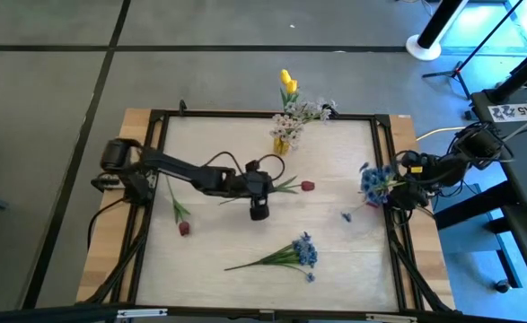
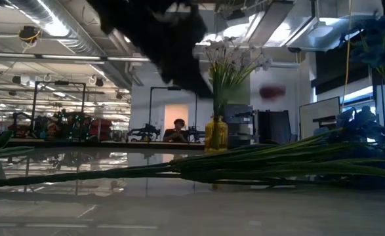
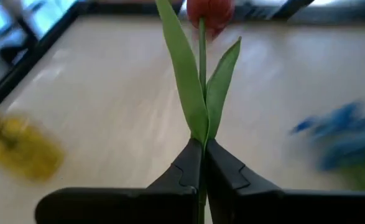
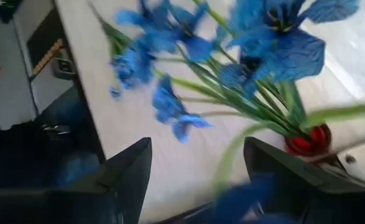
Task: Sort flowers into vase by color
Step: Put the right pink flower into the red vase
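Observation:
My left gripper point(image 1: 270, 186) is over the table's middle, shut on a dark red tulip whose bud point(image 1: 307, 186) points toward the right edge; the bud also shows in the left wrist view point(image 3: 210, 12). A second red tulip point(image 1: 180, 215) lies flat at the left. A blue cluster point(image 1: 292, 254) lies flat near the front. A yellow vase point(image 1: 283, 144) at the far edge holds white sprigs point(image 1: 301, 114) and yellow tulips point(image 1: 287, 82). My right gripper point(image 4: 198, 168) is open beside a red vase point(image 4: 306, 142) of blue flowers point(image 1: 375, 182) at the right edge. My left gripper pinches the tulip's green stem point(image 3: 202, 148) between its two fingers, just below where the two leaves point(image 3: 198, 93) branch off. The fingers come slanting down from the table's left side and lie along the stem. The tulip is lifted clear, its bud point(image 2: 273, 92) above the table.
A small blue blossom point(image 1: 346, 215) on a stem from the red vase hangs out right of the middle. A black frame point(image 1: 263, 114) runs round the tabletop. Bare tabletop lies between the yellow vase and the blue cluster. The blue cluster's stems point(image 2: 244, 167) stretch across the low view.

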Controlling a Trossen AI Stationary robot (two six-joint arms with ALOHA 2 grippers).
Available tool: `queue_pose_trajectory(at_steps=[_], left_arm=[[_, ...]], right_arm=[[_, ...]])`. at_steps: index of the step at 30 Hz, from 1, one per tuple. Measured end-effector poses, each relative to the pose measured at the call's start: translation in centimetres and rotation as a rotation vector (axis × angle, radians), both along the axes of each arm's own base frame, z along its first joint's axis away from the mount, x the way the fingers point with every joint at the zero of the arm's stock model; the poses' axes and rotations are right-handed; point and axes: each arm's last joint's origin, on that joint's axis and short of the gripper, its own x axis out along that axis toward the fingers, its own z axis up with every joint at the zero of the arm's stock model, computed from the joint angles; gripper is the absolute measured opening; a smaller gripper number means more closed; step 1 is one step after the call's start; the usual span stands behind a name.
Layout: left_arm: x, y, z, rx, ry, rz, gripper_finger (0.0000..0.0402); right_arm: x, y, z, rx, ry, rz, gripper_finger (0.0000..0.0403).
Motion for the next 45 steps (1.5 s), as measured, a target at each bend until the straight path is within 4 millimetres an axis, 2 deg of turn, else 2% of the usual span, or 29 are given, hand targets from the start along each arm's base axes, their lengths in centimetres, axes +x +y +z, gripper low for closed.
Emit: queue_pose_trajectory(at_steps=[4,8,13,18,22,25,27,30,34,40,45], left_arm=[[-0.7,-1.4,3.2,-0.061,-0.147,-0.109,0.0004],[-0.5,-2.3,5.0,-0.131,-0.288,-0.244,0.0004],[0.3,-2.8,7.0,-0.188,-0.537,-0.412,0.0004],[1.1,-3.0,7.4,-0.182,-0.7,-0.453,0.0004],[1.6,-3.0,7.4,-0.172,-0.796,-0.457,0.0004],[1.7,-3.0,7.4,-0.162,-0.84,-0.435,0.0004],[1.7,-2.9,7.7,-0.142,-0.865,-0.413,0.0004],[1.6,-2.7,7.8,-0.122,-0.886,-0.391,0.0004],[1.6,-2.6,8.0,-0.12,-0.901,-0.39,0.0005],[1.6,-2.8,8.0,-0.121,-0.9,-0.392,0.0005],[1.6,-2.8,7.9,-0.122,-0.898,-0.394,0.0006]], right_arm=[[0.1,0.1,2.1,0.047,-0.144,0.056,0.0254],[0.8,0.6,3.9,0.059,-0.303,0.112,0.0254],[3.0,2.1,5.4,-0.095,-0.555,0.199,0.0254],[7.6,5.4,5.2,-0.437,-0.727,0.312,0.0254],[11.5,7.9,4.6,-0.737,-0.765,0.251,0.0254],[15.1,9.8,4.0,-0.907,-0.746,0.141,0.0254],[17.0,10.9,3.5,-0.98,-0.745,0.141,0.0253],[18.7,11.9,3.6,-0.985,-0.803,0.084,0.0244],[20.6,11.8,3.8,-0.992,-0.843,-0.016,0.0219],[21.1,11.3,4.5,-0.894,-0.944,-0.003,0.0164],[21.1,11.3,4.7,-0.879,-0.956,-0.021,0.0088]])
